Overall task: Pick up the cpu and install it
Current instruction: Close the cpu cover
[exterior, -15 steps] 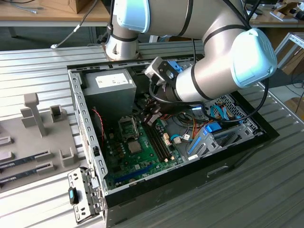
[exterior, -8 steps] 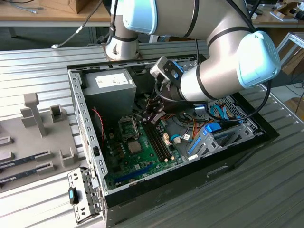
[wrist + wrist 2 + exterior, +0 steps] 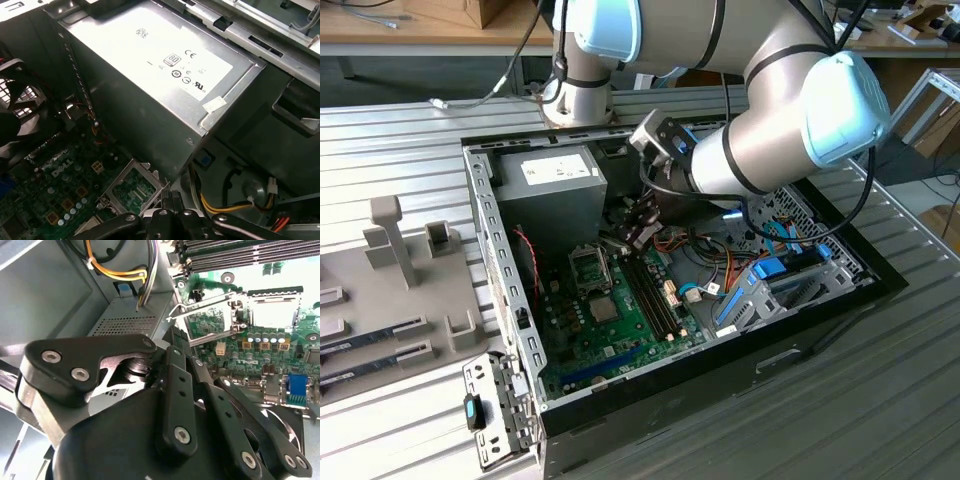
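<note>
My gripper (image 3: 638, 230) hangs inside the open computer case, just above the motherboard (image 3: 620, 320), past the end of the memory slots (image 3: 655, 295), by the power-supply box's corner. Its black fingers (image 3: 176, 357) stand close together, and nothing shows between them. The socket (image 3: 272, 310) has its metal load plate (image 3: 210, 315) swung up. The socket's middle is a glaring pale square, and I cannot tell whether the cpu lies in it. In the first wrist view the fingers (image 3: 164, 202) sit beside the raised plate (image 3: 131, 185).
The grey power-supply box (image 3: 150, 65) (image 3: 552, 172) stands close behind the gripper, with yellow and orange cables (image 3: 225, 205) beside it. A fan (image 3: 15, 107) and blue drive brackets (image 3: 760, 280) crowd the case. A grey fixture tray (image 3: 390, 290) with memory sticks (image 3: 370, 338) lies at the exterior view's left.
</note>
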Controlling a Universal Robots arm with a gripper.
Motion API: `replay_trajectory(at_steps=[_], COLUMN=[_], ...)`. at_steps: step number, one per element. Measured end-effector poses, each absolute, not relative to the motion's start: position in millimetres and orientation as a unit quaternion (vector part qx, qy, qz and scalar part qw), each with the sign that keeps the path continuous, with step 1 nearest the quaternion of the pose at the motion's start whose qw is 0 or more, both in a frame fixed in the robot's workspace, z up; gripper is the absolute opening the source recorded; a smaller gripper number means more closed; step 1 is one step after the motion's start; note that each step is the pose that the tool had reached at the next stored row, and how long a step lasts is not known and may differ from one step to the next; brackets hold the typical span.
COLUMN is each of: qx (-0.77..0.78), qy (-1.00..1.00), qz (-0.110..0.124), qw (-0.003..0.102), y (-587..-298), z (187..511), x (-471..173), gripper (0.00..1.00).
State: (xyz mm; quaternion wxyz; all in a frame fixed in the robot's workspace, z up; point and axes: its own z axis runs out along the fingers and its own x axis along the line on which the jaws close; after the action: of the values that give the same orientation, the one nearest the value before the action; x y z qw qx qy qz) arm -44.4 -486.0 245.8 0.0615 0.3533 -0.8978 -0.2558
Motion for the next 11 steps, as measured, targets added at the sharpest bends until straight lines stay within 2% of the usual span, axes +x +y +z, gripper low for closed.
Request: replay_trajectory(at_steps=[4, 6, 7, 9, 11], qx=[0.353, 0.353, 0.353, 0.356, 0.359], qy=[-0.898, -0.902, -0.905, -0.910, -0.912], qz=[-0.254, -0.242, -0.227, -0.208, -0.193], qw=[0.062, 0.065, 0.067, 0.056, 0.040], y=[-485.9, -485.9, -485.8, -485.7, -485.7], z=[245.8, 245.5, 245.4, 245.3, 245.3], x=[-44.4, -44.5, -44.5, -44.5, -44.5], gripper=[0.11, 0.11, 0.11, 0.11, 0.11])
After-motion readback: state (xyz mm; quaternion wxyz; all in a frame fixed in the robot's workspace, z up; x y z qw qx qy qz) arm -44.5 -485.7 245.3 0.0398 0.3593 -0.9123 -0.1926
